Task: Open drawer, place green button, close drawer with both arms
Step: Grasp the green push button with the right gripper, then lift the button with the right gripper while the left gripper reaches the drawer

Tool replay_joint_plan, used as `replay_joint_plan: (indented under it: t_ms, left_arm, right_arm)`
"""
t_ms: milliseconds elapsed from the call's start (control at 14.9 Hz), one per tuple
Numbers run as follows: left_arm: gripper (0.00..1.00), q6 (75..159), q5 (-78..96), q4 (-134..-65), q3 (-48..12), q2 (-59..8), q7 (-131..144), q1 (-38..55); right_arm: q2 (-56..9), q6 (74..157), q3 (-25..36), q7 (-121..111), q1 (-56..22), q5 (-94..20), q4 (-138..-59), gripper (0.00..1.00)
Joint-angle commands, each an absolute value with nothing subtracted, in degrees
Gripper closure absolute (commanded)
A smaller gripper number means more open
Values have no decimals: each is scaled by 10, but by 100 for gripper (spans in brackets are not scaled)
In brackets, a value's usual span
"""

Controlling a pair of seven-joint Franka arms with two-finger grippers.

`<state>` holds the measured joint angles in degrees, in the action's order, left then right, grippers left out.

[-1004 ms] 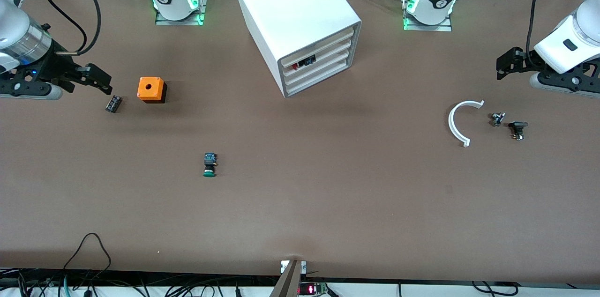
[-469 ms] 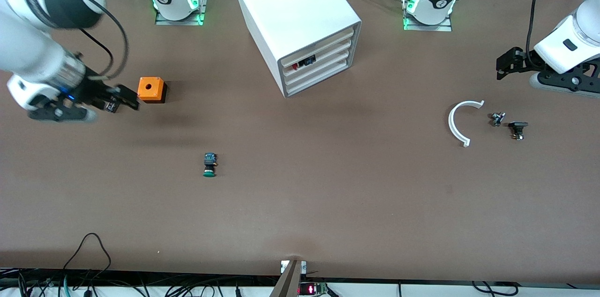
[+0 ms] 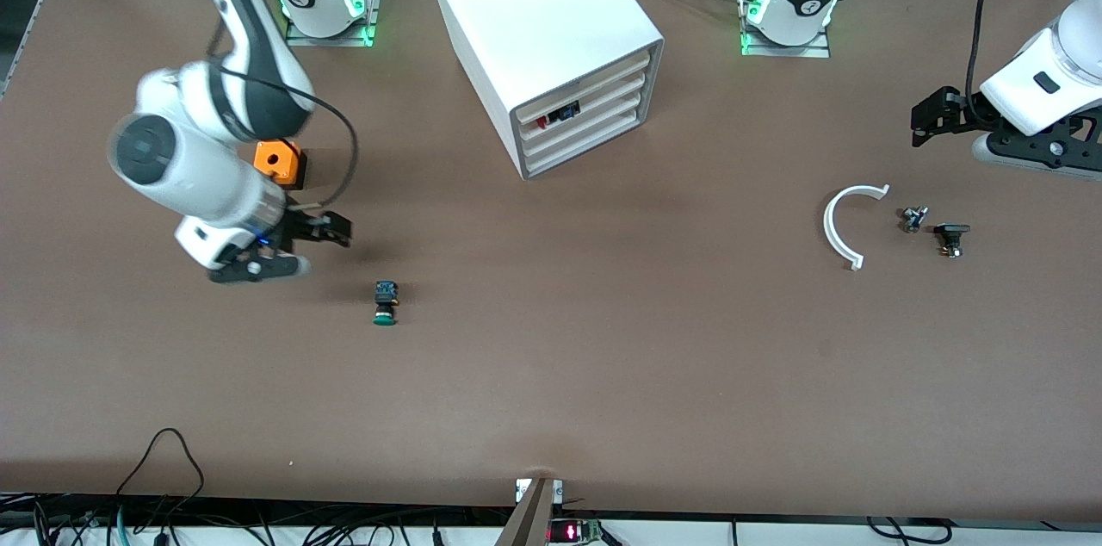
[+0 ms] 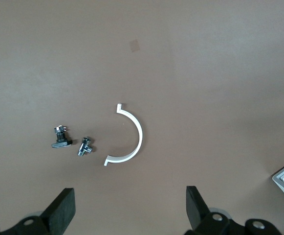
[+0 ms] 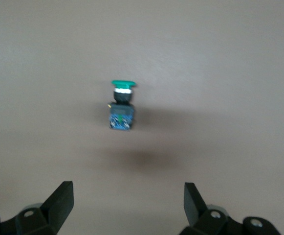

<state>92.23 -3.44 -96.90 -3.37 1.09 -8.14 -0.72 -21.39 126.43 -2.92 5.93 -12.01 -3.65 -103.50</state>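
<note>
Table [image 3: 603, 374]: flat matte brown, no pattern.
Cabinet [image 3: 538, 12]: plain white shell, grey around the front frame; four white drawer fronts. Second from top shows red and black parts; the drawer [image 3: 585, 126] beneath it is white.
Button [image 3: 386, 302]: green cap, black body, blue rear part; right wrist view adds a thin white ring under the cap [image 5: 121, 105].
Orange box [image 3: 278, 164]: bright orange top with a dark hole, black lower edge.
Curved bracket [image 3: 841, 225]: white.
Two small fittings [image 3: 913, 219], [image 3: 951, 238]: one silvery metal, one black.
Arms: white with black joints and cables; right gripper [image 3: 331, 229] and left gripper [image 3: 925, 122] black. Green lights at both bases.
</note>
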Motion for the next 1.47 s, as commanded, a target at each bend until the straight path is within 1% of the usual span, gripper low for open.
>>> replay_joint_plan:
  t_ms: [0,134,335,535,669,736,803,870,937,1071,1205,1272,1406]
  left_arm:
    - [0,912,-18,-962,-32,5,-92,-5]
    - [0,904,-16,-956,-32,4,-92,-4]
    - [0,892,-2,-956,-32,3,-93,-4]
    - [0,876,36,-956,-32,1,-98,-8]
    - [0,875,68,-956,-32,-3,-98,-8]
    - [0,870,88,-957,-32,-8,-98,-8]
    - [0,863,109,-957,-31,-12,-98,-8]
    - [0,854,130,-959,-31,-15,-98,-8]
    - [0,837,147,-961,-32,-22,-98,-7]
    - [0,796,198,-966,-32,-44,-136,0]
    - [0,793,256,-971,-32,-75,-173,-2]
    - [0,793,294,-975,-32,-92,-186,-6]
    - [1,807,358,-993,-32,-126,-241,-8]
  right_arm:
    - [-263,1327,-26,49,-135,-38,-1022,0]
    - [-306,1391,-26,49,-146,-39,-1022,0]
    - [-355,1451,-25,46,-150,-32,-1021,0]
    - [-388,1492,-25,33,-149,-33,-1021,0]
    - [-395,1498,-25,41,-149,-33,-1020,1]
    - [-395,1498,-25,41,-151,-35,-1018,13]
    - [-395,1498,-25,38,-151,-33,-1018,43]
    - [-394,1497,-25,39,-151,-36,-1018,78]
    - [-395,1497,-25,41,-151,-37,-1018,100]
    - [-394,1496,-25,40,-151,-39,-1018,100]
    - [-391,1492,-25,38,-150,-44,-1014,100]
    - [-390,1477,-25,46,-151,-45,-1000,100]
    - [-390,1383,-26,77,-152,-46,-949,100]
